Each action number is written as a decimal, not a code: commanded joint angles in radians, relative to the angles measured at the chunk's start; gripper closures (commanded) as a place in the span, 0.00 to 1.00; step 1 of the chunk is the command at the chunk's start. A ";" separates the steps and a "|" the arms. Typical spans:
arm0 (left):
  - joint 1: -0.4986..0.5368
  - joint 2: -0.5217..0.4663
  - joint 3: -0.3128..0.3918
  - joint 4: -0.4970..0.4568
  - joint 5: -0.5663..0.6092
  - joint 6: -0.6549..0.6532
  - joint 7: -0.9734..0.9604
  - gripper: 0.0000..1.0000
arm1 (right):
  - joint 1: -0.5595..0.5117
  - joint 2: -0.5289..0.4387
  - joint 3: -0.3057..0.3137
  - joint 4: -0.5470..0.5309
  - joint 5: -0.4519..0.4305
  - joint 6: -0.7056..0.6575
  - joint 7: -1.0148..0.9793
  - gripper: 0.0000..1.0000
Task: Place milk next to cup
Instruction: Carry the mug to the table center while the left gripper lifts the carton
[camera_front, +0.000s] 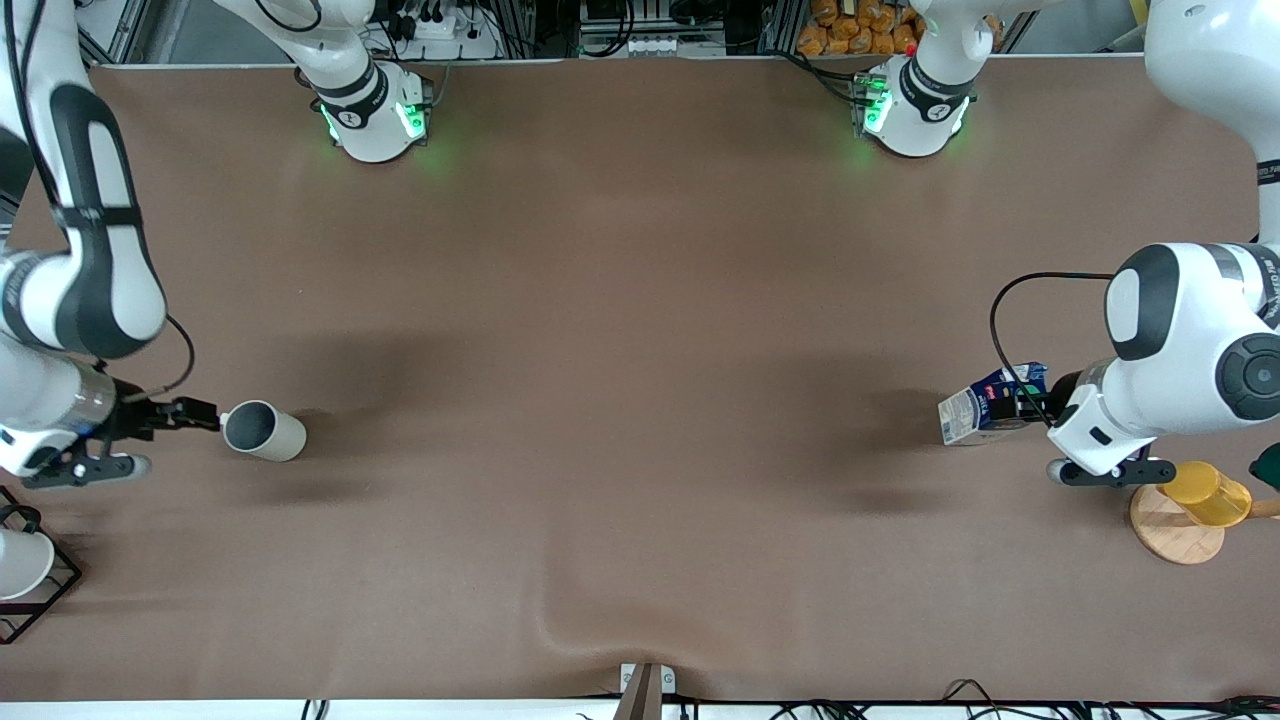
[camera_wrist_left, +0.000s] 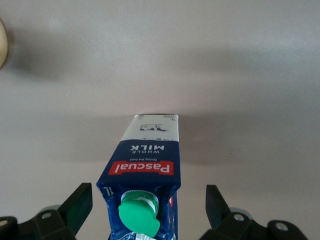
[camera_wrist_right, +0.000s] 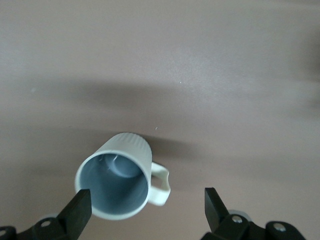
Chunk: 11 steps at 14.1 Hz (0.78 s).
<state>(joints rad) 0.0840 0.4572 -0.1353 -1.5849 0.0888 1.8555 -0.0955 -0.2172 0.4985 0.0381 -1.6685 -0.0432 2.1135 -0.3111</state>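
Hiding much of the milk (camera_front: 985, 408) in the front view is the left arm's wrist, so only the pale base and part of the blue upper half show there; the carton stands on the worktop (camera_front: 620, 330) toward the left arm's end. The left wrist view shows it better: green cap, red label, white lower part, with the left end effector (camera_wrist_left: 144, 205) spread wide, one finger on each side of the carton's top and a clear gap at both, so nothing is pinched. In the front view the same end effector (camera_front: 1020, 402) is mostly covered by its own housing.

The cup (camera_front: 263, 430) sits well apart from the milk, at the right arm's end of the worktop. In the right wrist view its grey inside is visible and looks empty, with a small handle on one side; it stands upright. The right end effector (camera_wrist_right: 145, 205) is spread, its fingers flanking the cup's rim (camera_wrist_right: 113, 187); contact with the rim cannot be made out. In the front view its dark tips (camera_front: 196, 412) lie just beside the cup's mouth.

A brown cloth covers the worktop, with a soft ridge near the front camera. A yellow cup (camera_front: 1207, 493) rests on a round wooden stand (camera_front: 1176, 533), partly cut by the picture edge, and a white cup (camera_front: 22, 563) in a black wire rack (camera_front: 42, 590) is cropped at the right arm's end.
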 joint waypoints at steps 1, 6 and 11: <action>0.005 -0.026 -0.004 -0.055 0.009 0.010 -0.001 0.00 | -0.007 0.044 0.019 0.023 -0.009 0.009 -0.023 0.13; 0.005 -0.029 -0.003 -0.061 0.011 0.007 -0.001 0.00 | -0.011 0.090 0.019 0.021 -0.012 0.048 -0.108 0.41; 0.005 -0.029 -0.001 -0.056 0.020 -0.005 0.002 0.00 | -0.008 0.114 0.019 0.012 -0.009 0.063 -0.108 0.71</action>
<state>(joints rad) 0.0849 0.4525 -0.1349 -1.6127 0.0889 1.8528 -0.0955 -0.2165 0.6033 0.0464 -1.6664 -0.0432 2.1753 -0.4062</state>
